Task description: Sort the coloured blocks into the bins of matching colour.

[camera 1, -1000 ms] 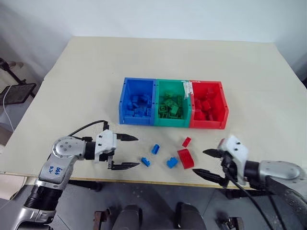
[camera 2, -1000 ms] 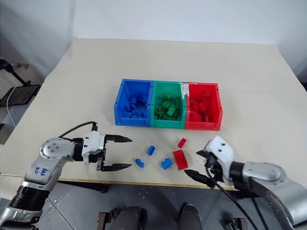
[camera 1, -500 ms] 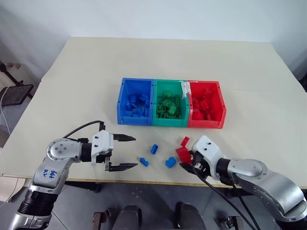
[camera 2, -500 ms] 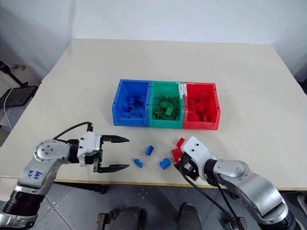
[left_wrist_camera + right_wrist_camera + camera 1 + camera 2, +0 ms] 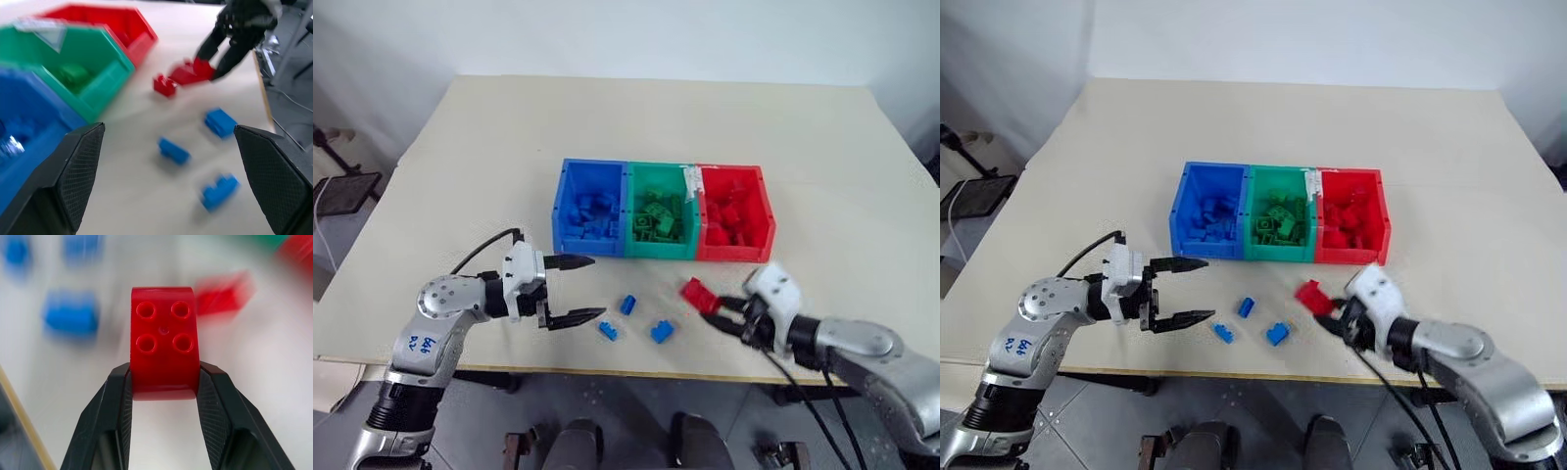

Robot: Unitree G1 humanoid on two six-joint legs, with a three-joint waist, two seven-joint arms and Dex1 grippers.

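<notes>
One larger red studded plastic brick [image 5: 165,340] is sitting clamped between the right claw [image 5: 732,311] fingers, hanging just in front of the red open-topped plastic bin [image 5: 736,217]; the left claw [image 5: 579,290] is gaping wide, empty.

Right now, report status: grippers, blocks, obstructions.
Right gripper shut on large red brick, lifted off table. Left gripper open, empty. Three blue bricks and small red brick loose. Red bin path clear.
</notes>
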